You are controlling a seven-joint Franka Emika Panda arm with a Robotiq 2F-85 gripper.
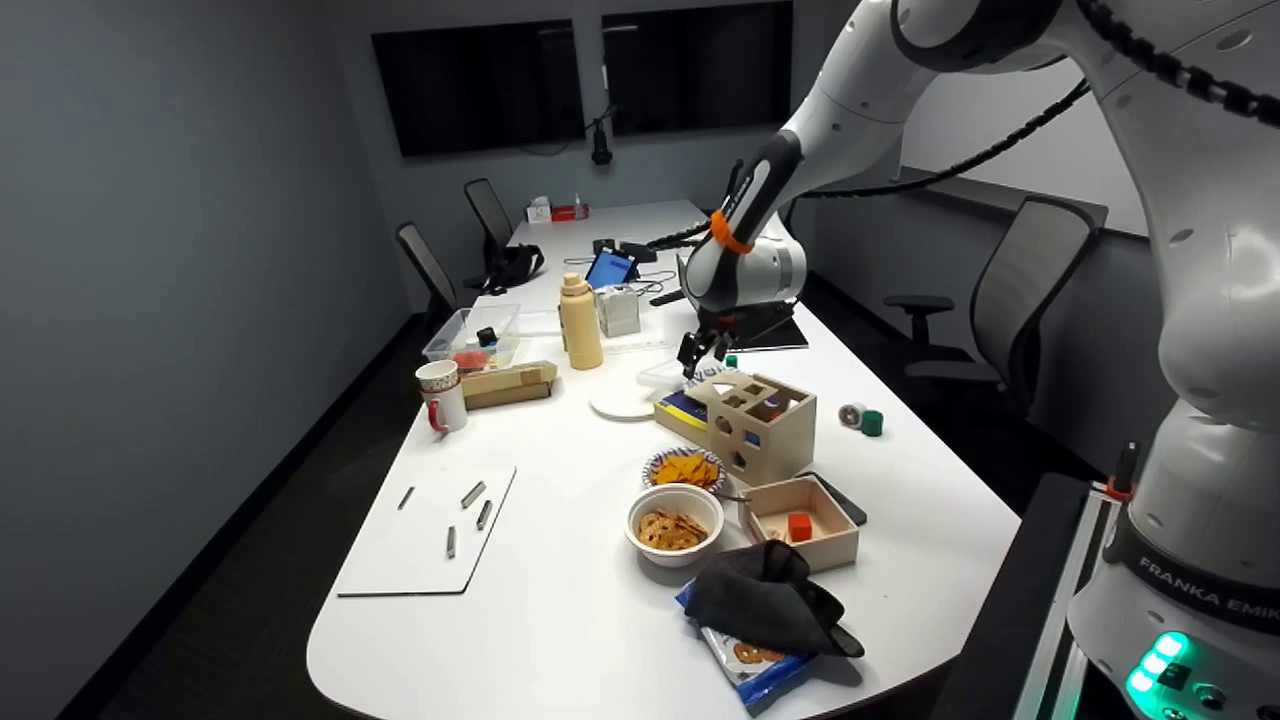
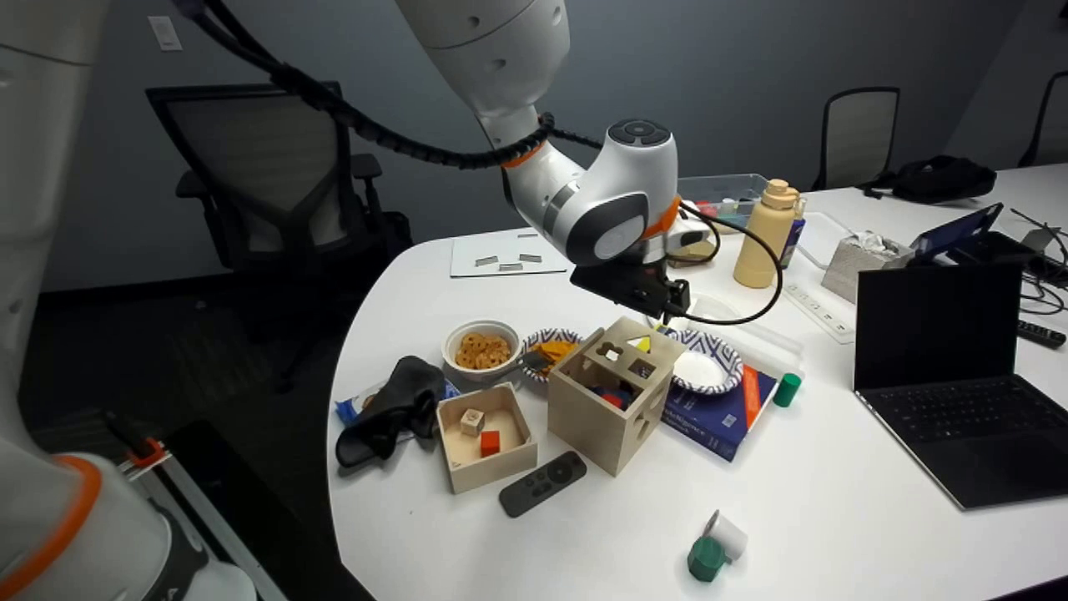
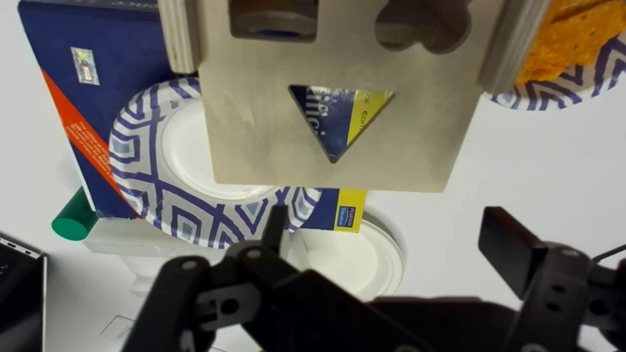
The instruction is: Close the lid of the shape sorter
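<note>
The shape sorter (image 2: 596, 426) is a pale wooden box on the table in both exterior views, also here (image 1: 790, 440). Its lid (image 2: 667, 346) lies flat at the top, slid partly out; it overhangs the box's far side and leaves part of the top open, with coloured pieces inside. In the wrist view the lid (image 3: 254, 122) juts out past the ends of the box walls, with a triangle hole near its free edge. My gripper (image 3: 384, 215) is open and empty, beyond that free edge and apart from it. The gripper also shows in both exterior views (image 1: 705, 352) (image 2: 674, 302).
A blue book (image 2: 709, 421) with a patterned paper plate (image 2: 705, 363) lies beside the box, under the overhang. Near it stand a chip bowl (image 1: 685, 468), a pretzel bowl (image 1: 675, 530), a wooden tray (image 2: 492, 476), a remote (image 2: 542, 484), a laptop (image 2: 939, 334) and a tan bottle (image 1: 580, 325).
</note>
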